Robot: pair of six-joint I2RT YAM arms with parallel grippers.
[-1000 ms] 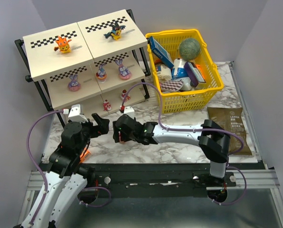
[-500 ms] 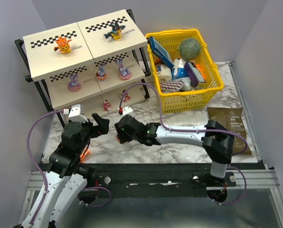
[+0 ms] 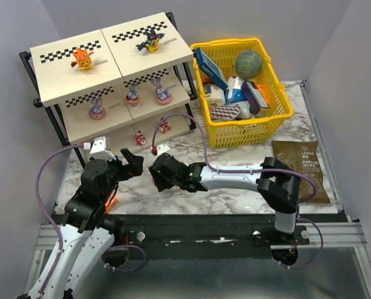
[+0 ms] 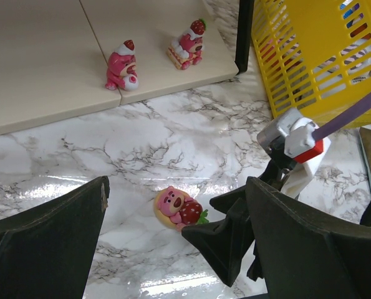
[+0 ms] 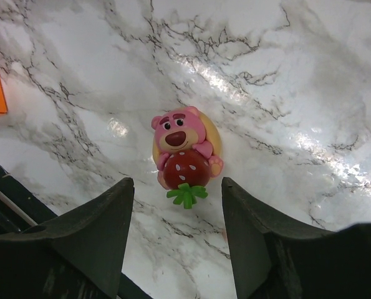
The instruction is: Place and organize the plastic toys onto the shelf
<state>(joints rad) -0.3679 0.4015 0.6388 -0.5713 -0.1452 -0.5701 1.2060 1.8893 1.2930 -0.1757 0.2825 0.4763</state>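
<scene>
Your right hand (image 5: pixel 176 187) spread either side of pink bear toy (image 5: pixel 180 152), toy lying on counter (image 5: pixel 285 75), centre of right wrist view, your left hand (image 4: pixel 176 187) spread too, shelf (image 3: pixel 60 78) upper left, overhead view

The counter (image 3: pixel 191 202) is white with thin grey lines, like marble. It is shiny, and bright spots (image 5: pixel 213 73) of light sit on it. The left wall (image 3: pixel 10 93), the back wall (image 3: pixel 235 18) and the right wall (image 3: pixel 353 75) are plain, pale grey-purple. Silver metal rails (image 3: pixel 197 240) run along the near edge, with a dull grey sheet (image 3: pixel 235 274) below.
</scene>
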